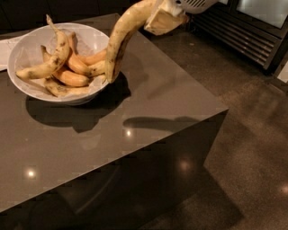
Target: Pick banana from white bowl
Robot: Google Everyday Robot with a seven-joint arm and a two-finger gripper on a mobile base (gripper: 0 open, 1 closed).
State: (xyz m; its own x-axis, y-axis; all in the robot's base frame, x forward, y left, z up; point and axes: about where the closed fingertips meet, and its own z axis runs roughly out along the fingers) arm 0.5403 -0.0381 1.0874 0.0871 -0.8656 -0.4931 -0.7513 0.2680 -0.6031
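The long, curved pale-yellow banana (121,38) hangs from my gripper (155,13) at the top of the view. The gripper is shut on its upper end. The banana's lower tip with the dark underside hangs beside the right rim of the white bowl (27,49). The bowl sits on the far left of the dark table and holds several other bananas: short orange-yellow ones (72,77) and a slimmer spotted one with a long thin stem (49,63).
The dark glossy table (148,108) has its right edge and near corner close by (225,110). A white paper (5,49) lies at the far left. A black slatted grille (243,36) stands on the speckled floor at the upper right.
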